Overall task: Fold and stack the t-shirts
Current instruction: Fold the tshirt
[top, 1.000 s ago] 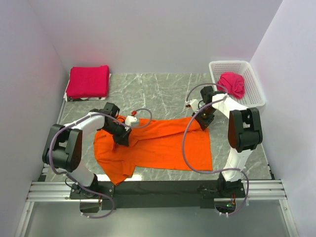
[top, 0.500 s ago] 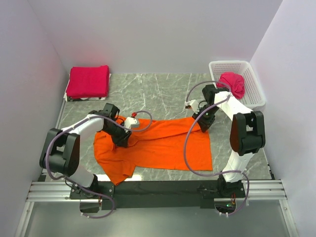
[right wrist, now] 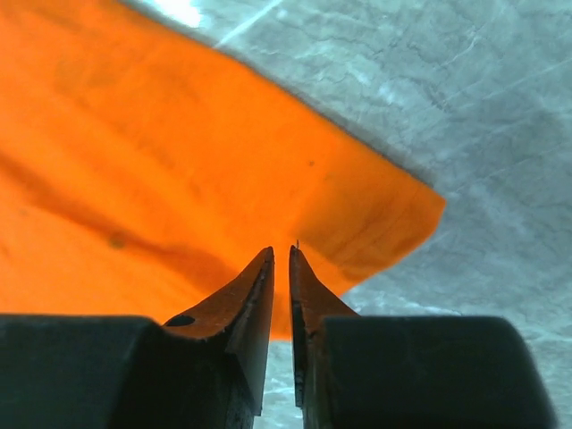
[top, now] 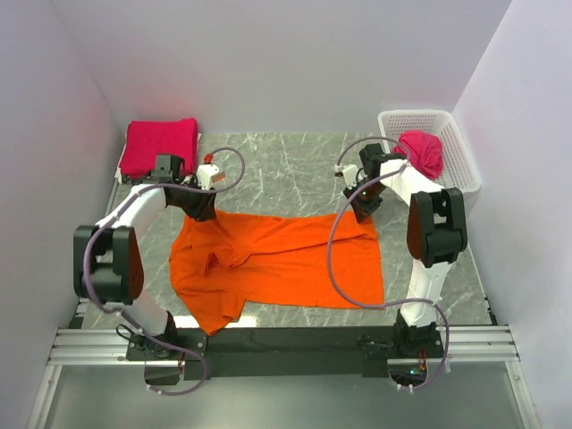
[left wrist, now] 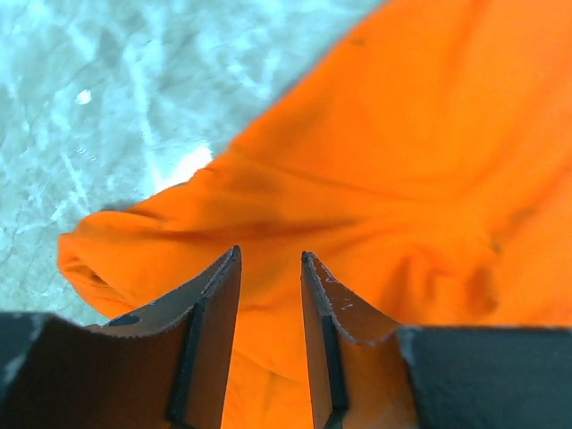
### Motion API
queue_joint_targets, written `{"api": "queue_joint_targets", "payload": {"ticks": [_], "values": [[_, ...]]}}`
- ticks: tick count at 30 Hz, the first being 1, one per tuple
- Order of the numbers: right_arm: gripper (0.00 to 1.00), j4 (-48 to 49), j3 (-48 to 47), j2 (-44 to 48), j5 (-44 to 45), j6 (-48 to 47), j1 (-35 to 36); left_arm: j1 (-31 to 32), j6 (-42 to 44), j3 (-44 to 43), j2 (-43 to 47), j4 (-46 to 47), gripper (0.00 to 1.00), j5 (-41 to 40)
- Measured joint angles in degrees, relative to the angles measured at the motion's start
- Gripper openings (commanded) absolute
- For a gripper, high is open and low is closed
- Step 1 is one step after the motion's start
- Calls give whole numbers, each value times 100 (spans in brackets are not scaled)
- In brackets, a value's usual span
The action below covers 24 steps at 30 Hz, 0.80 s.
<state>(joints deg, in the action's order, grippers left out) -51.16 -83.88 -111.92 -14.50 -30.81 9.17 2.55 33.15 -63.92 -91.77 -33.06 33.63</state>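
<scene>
The bright orange t-shirt lies spread across the table's middle, with a bunched wrinkle on its left half. My left gripper is open just over the shirt's far left corner; the left wrist view shows orange cloth between and beyond the parted fingers. My right gripper is at the shirt's far right corner. Its jaws stand almost together, just above the cloth near the corner. A folded crimson-pink shirt lies at the far left. Another crimson-pink shirt sits crumpled in the basket.
The white lattice basket stands at the far right against the wall. White walls close in the table on three sides. The grey marble table shows beyond the orange shirt. A metal rail runs along the near edge.
My left gripper left the shirt's left middle, where a wrinkle remains, and moved up-left to the far left corner. My right gripper moved slightly up and left along the far edge.
</scene>
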Motion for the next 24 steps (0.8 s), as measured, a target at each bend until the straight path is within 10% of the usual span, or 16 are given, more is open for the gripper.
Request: {"api": "queue_joint_targets", "payload": {"ticks": [16,24], "values": [[18,223,17,-448,1141,531,61,-785,-1086,-459,-1460,881,36,-1252],[38,317,-4,-293,1025,564,52,-1207,-1250,-752,-1449,872,41,-859]]}}
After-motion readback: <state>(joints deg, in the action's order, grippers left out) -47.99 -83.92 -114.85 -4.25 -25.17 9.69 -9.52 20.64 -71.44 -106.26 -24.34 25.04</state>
